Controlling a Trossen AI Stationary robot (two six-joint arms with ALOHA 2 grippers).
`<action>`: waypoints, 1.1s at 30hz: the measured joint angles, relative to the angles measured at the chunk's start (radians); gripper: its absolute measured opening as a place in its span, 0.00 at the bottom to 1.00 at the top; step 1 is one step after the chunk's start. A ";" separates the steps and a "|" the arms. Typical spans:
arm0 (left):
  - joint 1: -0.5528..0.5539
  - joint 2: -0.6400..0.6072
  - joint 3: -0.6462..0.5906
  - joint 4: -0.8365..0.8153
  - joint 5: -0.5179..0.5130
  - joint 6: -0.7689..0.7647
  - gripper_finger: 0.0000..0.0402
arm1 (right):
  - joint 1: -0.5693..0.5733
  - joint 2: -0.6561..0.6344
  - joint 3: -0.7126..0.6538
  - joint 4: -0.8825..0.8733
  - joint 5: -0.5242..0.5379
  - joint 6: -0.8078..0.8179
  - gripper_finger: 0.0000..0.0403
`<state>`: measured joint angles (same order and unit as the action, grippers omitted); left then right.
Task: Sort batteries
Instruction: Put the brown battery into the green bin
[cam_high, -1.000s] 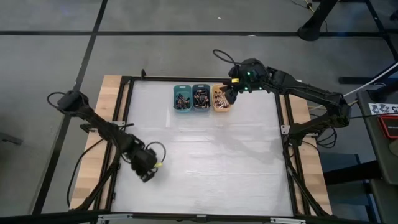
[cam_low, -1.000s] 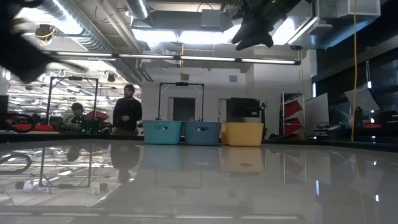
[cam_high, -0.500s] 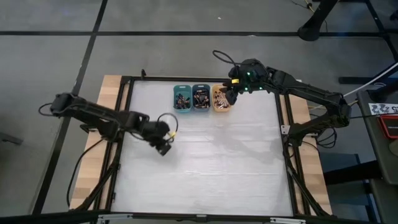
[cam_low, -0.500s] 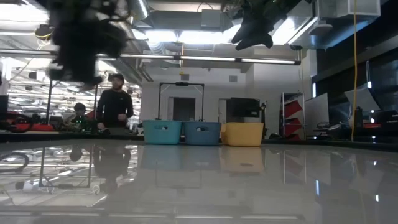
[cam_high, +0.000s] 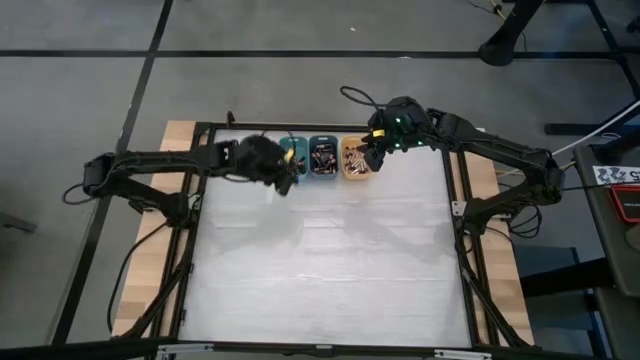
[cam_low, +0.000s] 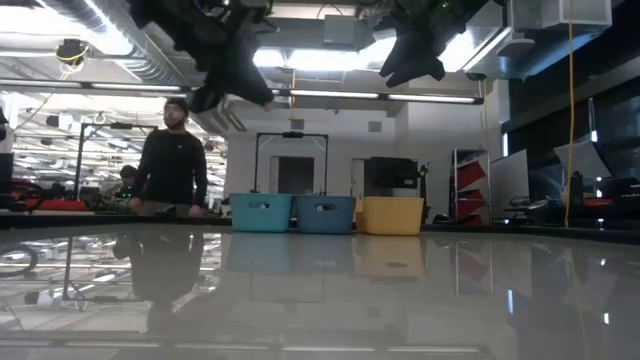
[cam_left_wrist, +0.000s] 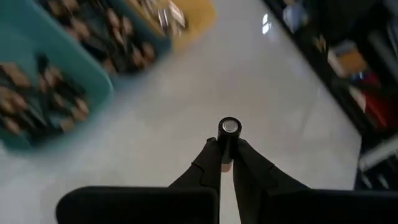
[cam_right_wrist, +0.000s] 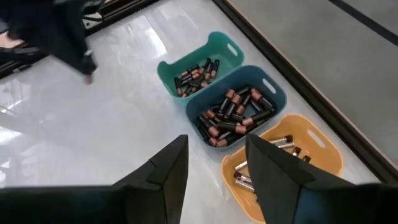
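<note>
My left gripper (cam_left_wrist: 227, 160) hangs just on the near side of the teal bin (cam_high: 292, 158), shut on one dark battery (cam_left_wrist: 229, 135) with a silvery end. It also shows in the high view as my left gripper (cam_high: 287, 178). Three small bins stand in a row at the table's far edge, each resting on its base and holding several batteries: the teal bin (cam_right_wrist: 196, 65), the blue bin (cam_right_wrist: 239, 106) and the orange bin (cam_right_wrist: 286, 155). My right gripper (cam_right_wrist: 216, 143) hovers open above the orange bin (cam_high: 353, 160), with nothing between its fingers. My left gripper pinches the battery's dark side (cam_left_wrist: 227, 152) between its two fingertips. The fingers slant down toward the table's far side. The battery sticks out past the fingertips, silvery end (cam_left_wrist: 230, 126) free, and is lifted clear of the table.
The white table top (cam_high: 330, 260) stretches bare from the bins to the near edge inside a black frame (cam_high: 455, 210). In the low view a person (cam_low: 172, 160) stands in the room behind the table, left of the bins.
My left gripper has swung from the table's near left part toward the far edge and risen, turning as it went, and now hangs beside the teal bin. The person behind the table has stepped to the left.
</note>
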<state>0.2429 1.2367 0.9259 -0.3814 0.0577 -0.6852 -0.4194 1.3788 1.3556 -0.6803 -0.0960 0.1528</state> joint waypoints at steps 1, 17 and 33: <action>0.023 0.008 0.003 0.021 0.000 0.014 0.02 | 0.000 0.000 0.000 -0.001 0.005 0.000 0.40; 0.371 0.300 0.009 0.111 0.078 0.112 0.04 | -0.002 0.000 0.000 0.002 0.115 -0.013 0.40; 0.473 0.443 0.009 0.157 0.165 0.086 0.06 | -0.001 0.000 0.000 -0.002 0.116 -0.026 0.40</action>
<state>0.7162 1.6794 0.9348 -0.2241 0.2223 -0.5993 -0.4202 1.3788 1.3556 -0.6827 0.0196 0.1266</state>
